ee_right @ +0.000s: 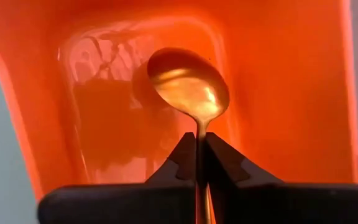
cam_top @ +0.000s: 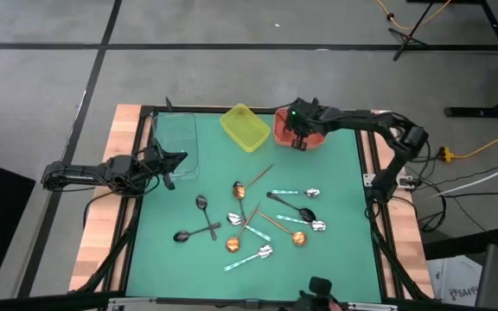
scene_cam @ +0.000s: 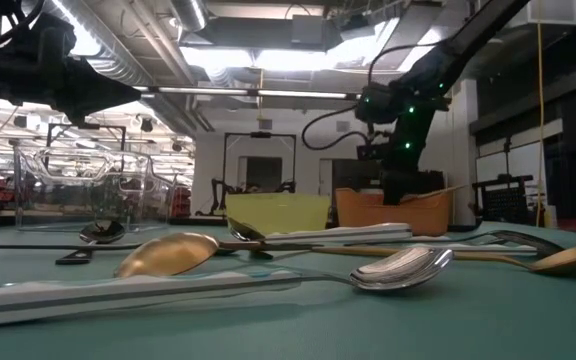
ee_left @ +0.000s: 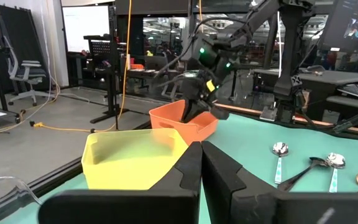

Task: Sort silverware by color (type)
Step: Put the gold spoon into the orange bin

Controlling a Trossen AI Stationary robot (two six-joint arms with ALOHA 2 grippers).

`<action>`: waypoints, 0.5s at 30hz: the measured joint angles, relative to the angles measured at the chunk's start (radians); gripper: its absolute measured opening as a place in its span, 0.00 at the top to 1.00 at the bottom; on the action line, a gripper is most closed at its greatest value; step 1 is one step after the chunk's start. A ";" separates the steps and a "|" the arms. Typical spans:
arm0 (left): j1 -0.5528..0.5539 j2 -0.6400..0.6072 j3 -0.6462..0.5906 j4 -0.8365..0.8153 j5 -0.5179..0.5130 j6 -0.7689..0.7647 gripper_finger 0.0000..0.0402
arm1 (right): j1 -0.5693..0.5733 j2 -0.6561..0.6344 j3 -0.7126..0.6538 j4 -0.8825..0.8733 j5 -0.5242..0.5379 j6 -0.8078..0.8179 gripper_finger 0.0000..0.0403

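Note:
My right gripper (cam_top: 299, 138) points down into the orange bin (cam_top: 314, 138) at the mat's far side, shut on a copper-gold spoon (ee_right: 188, 84). In the right wrist view the spoon's bowl sits ahead of the fingertips, over the bin's floor. My left gripper (cam_top: 180, 160) hovers shut and empty at the mat's left, beside a clear container (cam_top: 177, 138). Several spoons lie flat on the green mat: black ones (cam_top: 202, 205), copper-gold ones (cam_top: 239, 190) and silver ones with teal handles (cam_top: 294, 193). My right gripper pinches the copper-gold spoon by its handle, just behind the bowl (ee_right: 201, 134), between the two fingers (ee_right: 182, 158). The fingers come from above and point down into the bin, with the handle running back along them. Whether the bowl touches the bin's floor I cannot tell.
A yellow bin (cam_top: 245, 127) stands between the clear container and the orange bin along the far edge. The spoons are clustered in the mat's middle and near half, some crossing each other (cam_top: 247, 220). Wooden table borders flank the mat (cam_top: 102, 233).

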 joint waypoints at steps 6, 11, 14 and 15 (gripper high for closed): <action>0.000 0.000 0.000 0.000 0.000 0.000 0.99 | 0.000 0.036 0.002 0.042 0.000 0.000 0.96; 0.000 0.000 0.000 0.000 0.000 0.000 0.99 | 0.000 0.041 0.002 0.056 0.000 0.000 0.96; 0.000 0.000 0.000 0.000 0.000 0.000 0.99 | 0.000 0.042 0.002 0.070 -0.001 0.000 0.96; 0.000 0.000 0.000 0.000 0.000 0.000 0.99 | 0.000 0.042 0.002 0.071 -0.001 0.000 0.96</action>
